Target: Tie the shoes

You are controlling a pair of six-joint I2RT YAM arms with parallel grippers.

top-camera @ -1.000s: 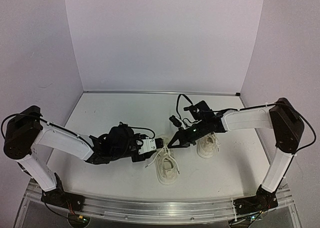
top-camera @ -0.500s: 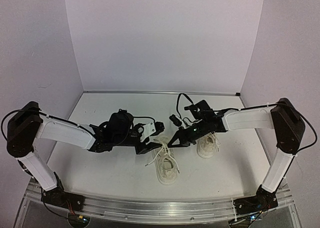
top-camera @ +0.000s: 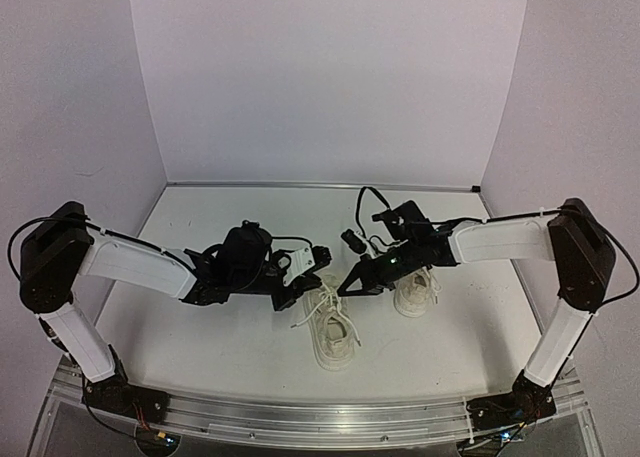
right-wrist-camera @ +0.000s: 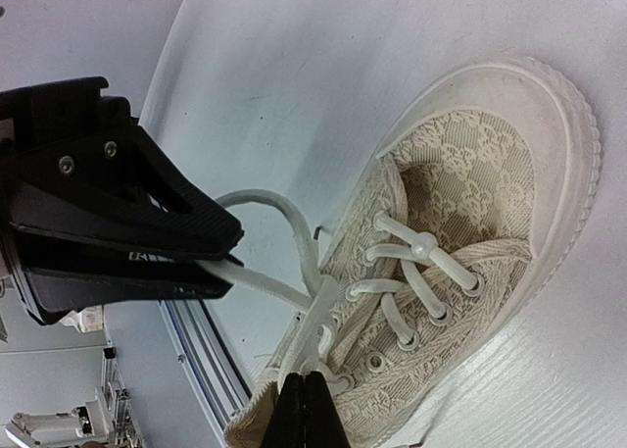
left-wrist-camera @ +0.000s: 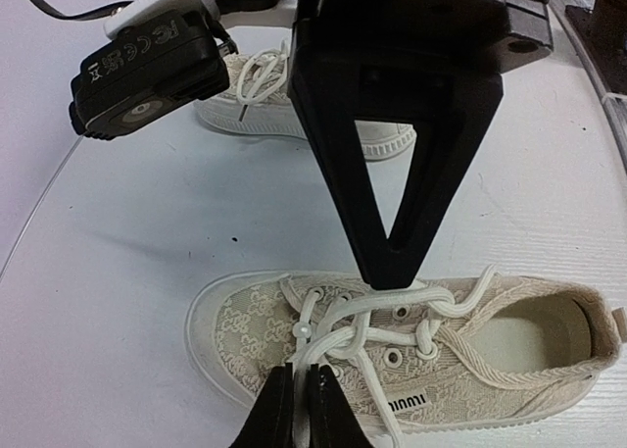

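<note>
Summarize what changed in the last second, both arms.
The left gripper shifted upward in the top view, rolled, and closed on a lace of the near shoe. The right gripper stayed shut on another strand; the near shoe and the other shoe stayed put.

1. This is a robotics lab test cell, not a lived-in room.
2. The white worktop (top-camera: 200,327) is boxed in by plain pale panels (top-camera: 330,77) along its far, left and right edges.
3. An aluminium rail (top-camera: 300,417) runs along the near edge, and the left arm (top-camera: 130,267) and right arm (top-camera: 500,239) are bolted near its corners.
4. Bare black cables (top-camera: 358,197) loop off the arms.
</note>
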